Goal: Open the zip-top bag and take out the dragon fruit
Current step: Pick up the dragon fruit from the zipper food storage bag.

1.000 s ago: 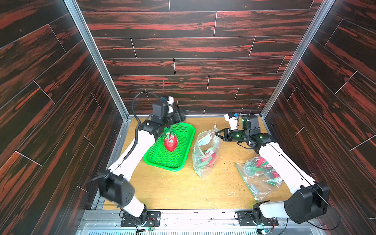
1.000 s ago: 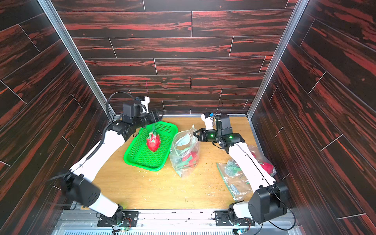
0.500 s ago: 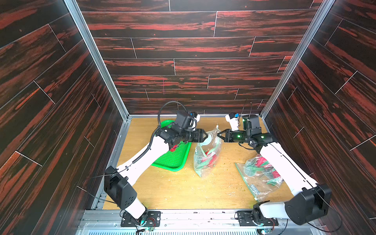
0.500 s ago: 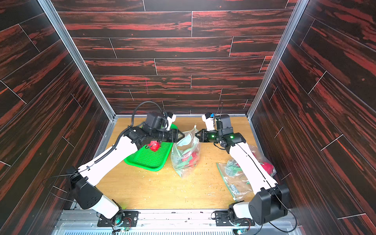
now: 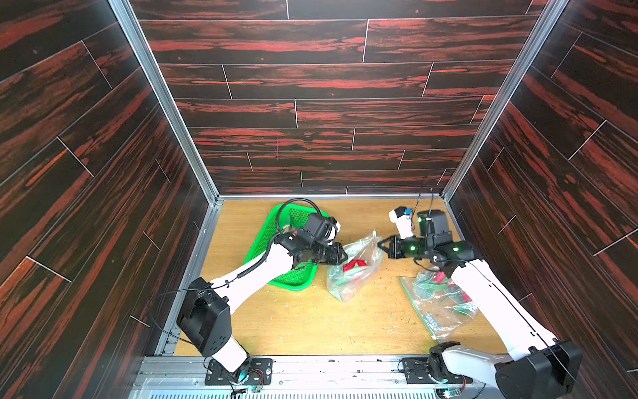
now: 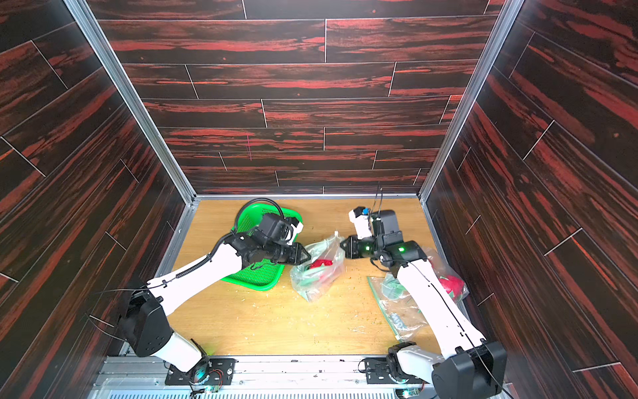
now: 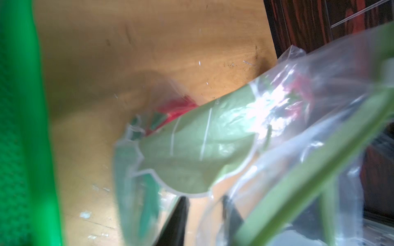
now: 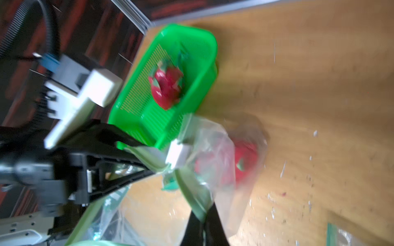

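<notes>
The zip-top bag stands mid-table with a red dragon fruit inside. My right gripper is shut on the bag's green zip rim on its right side. My left gripper is at the opposite side of the mouth, jaws narrowed with the rim and film between them. The white slider sits on the rim between both grippers. Another dragon fruit lies in the green basket.
The green basket sits left of the bag, partly under my left arm. A second clear bag holding a red fruit lies at the right under my right arm. Crumbs dot the wooden table.
My left arm swung from over the basket, where a dragon fruit stays, across to the bag's mouth, and its jaws narrowed onto the rim. The right gripper kept its hold.
</notes>
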You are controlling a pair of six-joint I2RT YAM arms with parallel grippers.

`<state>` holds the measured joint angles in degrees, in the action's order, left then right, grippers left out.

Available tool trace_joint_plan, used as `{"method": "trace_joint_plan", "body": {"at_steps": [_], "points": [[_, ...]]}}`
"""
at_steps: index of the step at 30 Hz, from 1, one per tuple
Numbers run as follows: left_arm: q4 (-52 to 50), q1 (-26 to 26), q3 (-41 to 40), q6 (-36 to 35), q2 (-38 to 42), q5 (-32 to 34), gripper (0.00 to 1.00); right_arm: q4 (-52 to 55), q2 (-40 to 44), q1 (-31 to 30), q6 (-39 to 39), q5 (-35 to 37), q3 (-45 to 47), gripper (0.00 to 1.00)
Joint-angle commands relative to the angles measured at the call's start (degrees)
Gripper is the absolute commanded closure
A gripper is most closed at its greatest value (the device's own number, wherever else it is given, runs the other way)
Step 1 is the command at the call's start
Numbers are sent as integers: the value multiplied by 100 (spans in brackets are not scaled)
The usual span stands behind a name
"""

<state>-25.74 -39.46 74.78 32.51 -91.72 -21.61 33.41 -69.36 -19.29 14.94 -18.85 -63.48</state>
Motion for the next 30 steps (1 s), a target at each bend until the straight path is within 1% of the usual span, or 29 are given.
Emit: {"method": "trace_joint_plan", "body": {"at_steps": [1, 2, 3, 6, 9, 11, 13, 15, 17, 20, 27, 30], "points": [[357, -49, -288, 136, 287, -157, 93, 137, 167, -23, -84, -66, 211, 96], [460, -60, -361, 158, 307, -138, 97, 169, 190, -27, -77, -297, 239, 94], [561, -67, -420, 159, 321, -104, 100, 187, 223, -34, -75, -379, 244, 91], [854, -122, -619, 180, 427, 200, 100, 285, 408, -163, -129, -577, 69, 79], [1195, -132, -774, 316, 475, 321, 100, 678, 552, -499, -327, -405, -454, 71], [1395, -149, -839, 416, 505, 339, 100, 942, 599, -874, -527, -160, -844, 68], [1520, -158, -882, 475, 541, 357, 100, 1081, 553, -1219, -606, 89, -1114, 67], [1563, -167, -872, 475, 579, 380, 100, 1165, 425, -1486, -641, 25, -1335, 67], [1606, -167, -882, 497, 620, 396, 100, 1031, 302, -1664, -636, 53, -1336, 67], [1712, -169, -905, 536, 684, 342, 100, 734, 10, -1668, -646, -66, -1052, 71], [1770, -174, -968, 576, 829, 291, 100, -102, -577, -1637, -370, 167, -363, 72], [1714, -173, -972, 539, 899, 328, 100, -300, -833, -1621, -256, 77, -214, 72]]}}
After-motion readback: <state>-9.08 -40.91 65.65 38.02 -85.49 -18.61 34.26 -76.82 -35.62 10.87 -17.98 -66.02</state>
